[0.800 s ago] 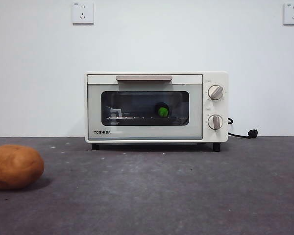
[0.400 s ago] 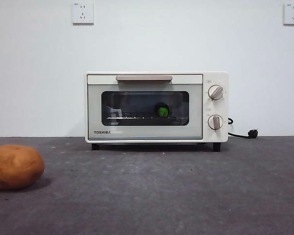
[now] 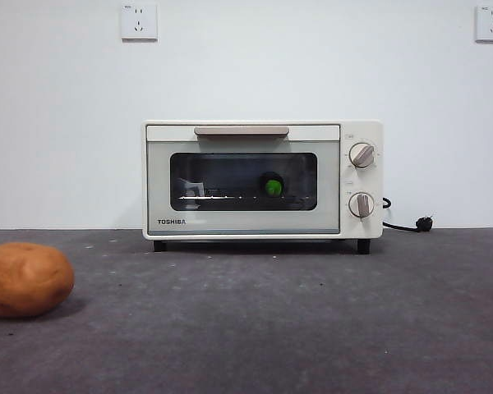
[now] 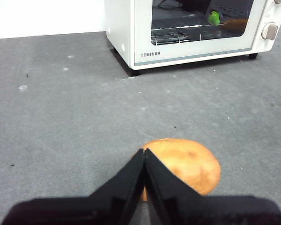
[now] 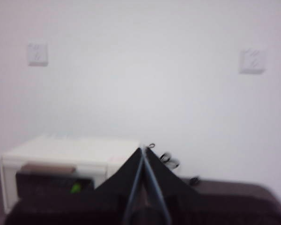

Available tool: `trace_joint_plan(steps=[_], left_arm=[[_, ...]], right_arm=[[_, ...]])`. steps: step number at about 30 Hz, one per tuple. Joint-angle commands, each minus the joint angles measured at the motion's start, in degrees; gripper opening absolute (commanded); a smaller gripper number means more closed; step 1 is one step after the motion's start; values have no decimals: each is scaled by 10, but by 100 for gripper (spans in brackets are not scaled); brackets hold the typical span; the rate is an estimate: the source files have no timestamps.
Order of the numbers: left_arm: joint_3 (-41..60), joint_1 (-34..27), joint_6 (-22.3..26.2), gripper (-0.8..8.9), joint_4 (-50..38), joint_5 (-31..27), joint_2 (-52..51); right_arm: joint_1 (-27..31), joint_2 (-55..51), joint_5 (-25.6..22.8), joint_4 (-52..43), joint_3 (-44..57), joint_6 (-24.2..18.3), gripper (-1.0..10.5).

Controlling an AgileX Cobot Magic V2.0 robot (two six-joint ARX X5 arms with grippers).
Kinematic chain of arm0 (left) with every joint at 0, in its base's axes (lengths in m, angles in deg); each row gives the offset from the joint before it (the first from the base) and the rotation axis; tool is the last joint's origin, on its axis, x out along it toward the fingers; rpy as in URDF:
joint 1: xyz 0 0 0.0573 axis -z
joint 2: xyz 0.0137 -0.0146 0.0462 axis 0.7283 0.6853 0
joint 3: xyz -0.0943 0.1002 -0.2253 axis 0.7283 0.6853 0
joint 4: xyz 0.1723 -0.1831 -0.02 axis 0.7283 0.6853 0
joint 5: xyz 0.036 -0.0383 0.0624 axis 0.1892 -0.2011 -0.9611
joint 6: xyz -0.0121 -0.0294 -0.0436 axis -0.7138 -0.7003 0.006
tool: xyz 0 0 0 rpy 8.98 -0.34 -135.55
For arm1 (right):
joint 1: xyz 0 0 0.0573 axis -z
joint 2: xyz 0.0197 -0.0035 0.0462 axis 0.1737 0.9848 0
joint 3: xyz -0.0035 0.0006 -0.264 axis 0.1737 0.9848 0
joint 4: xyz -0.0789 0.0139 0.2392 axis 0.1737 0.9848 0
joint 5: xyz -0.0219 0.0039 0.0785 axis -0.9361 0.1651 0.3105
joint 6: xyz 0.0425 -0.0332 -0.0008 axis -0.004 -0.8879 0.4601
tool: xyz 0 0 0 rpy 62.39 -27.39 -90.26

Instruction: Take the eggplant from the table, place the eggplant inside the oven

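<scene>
Eggplant (image 3: 272,187) lay on the rack inside the oven (image 3: 261,179), door shut; task judged complete. Left gripper (image 4: 144,152) and right gripper (image 5: 144,151) were both closed, empty, clear of the oven.

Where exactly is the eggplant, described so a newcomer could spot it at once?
Find the cream oven against the white wall. Behind its dark glass door, on the wire rack, sits the eggplant. Its bright green cap is the only green thing there.

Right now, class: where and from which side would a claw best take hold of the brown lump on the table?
Grip the potato-like lump across its narrower middle, coming from above. It lies low and rounded on the table, apart from the oven, with open space around it. The left claw, jaws shut, is held back on the near side of it.
</scene>
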Motion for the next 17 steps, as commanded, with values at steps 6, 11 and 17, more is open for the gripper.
trace_joint_plan(steps=[6,11,17], left_arm=[[7,-2,-4,-4,-5,3,0],[7,-2,-4,-4,-5,3,1],[7,-2,-4,-4,-5,3,1]], right_arm=[[19,-46,23,-102,236,21,0],[19,-46,21,-110,284,21,0],[20,-46,21,-113,316,16,0]])
